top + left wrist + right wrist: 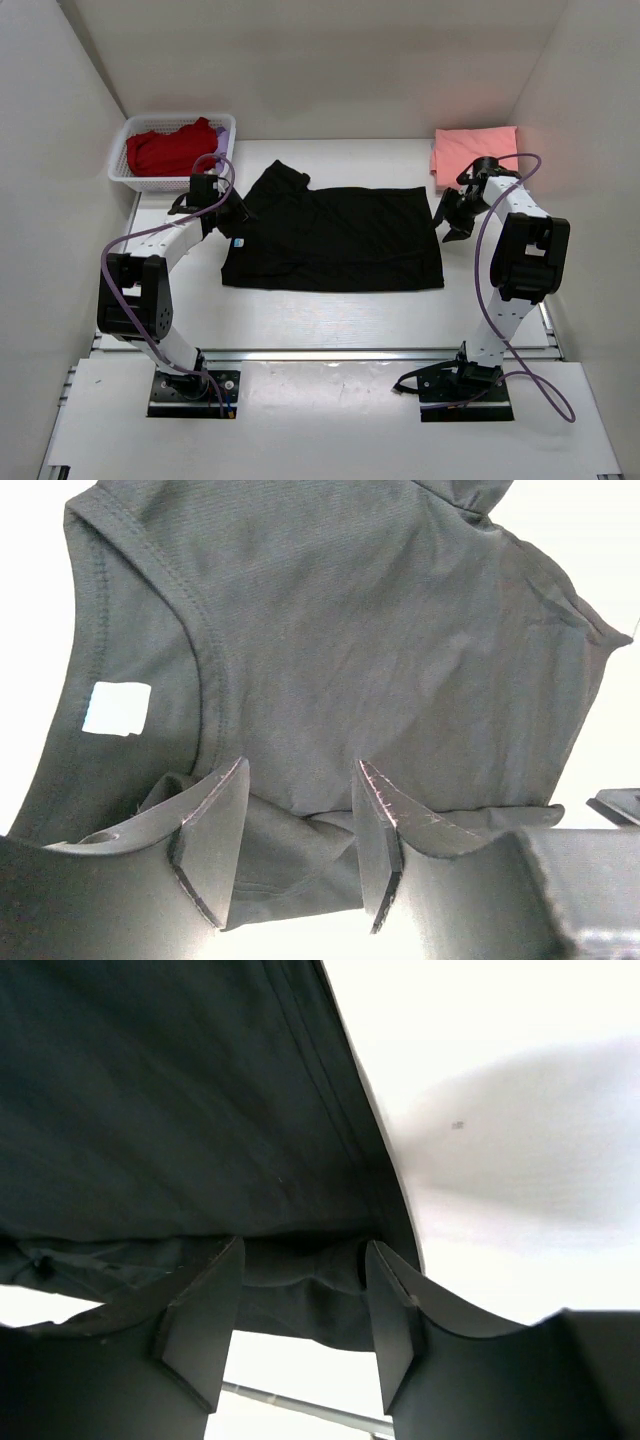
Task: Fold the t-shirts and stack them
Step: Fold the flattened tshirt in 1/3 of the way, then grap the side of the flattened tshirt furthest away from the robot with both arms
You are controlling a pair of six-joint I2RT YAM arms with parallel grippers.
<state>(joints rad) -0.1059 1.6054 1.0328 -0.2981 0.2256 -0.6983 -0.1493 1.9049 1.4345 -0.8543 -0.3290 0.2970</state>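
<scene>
Labelling: the black t-shirt (pixel 340 240) carries one small blue-white neck label (pixel 117 708) inside the collar. It shows as a blank pale rectangle and no writing can be read.

Left gripper (pixel 298 800): at the shirt's collar end, just beside the label. Its jaws are half open, with no fabric pinched between them yet.

Right gripper (pixel 303 1260): at the shirt's opposite, hem end. Its jaws are likewise half open and empty beside the stitched hem.

Material: a fine matte knit, lightly creased, with double-stitched seams. The shirt lies spread on the white table (pixel 330 315), one sleeve turned up at its far collar-side corner.

A salmon-pink t-shirt (pixel 475 150), folded square, sits just beyond the shirt's hem-end far corner. A white lattice basket (pixel 120 170) stands beyond the shirt's collar end, holding a crumpled red t-shirt (pixel 165 150) and a lilac t-shirt (pixel 222 133).
</scene>
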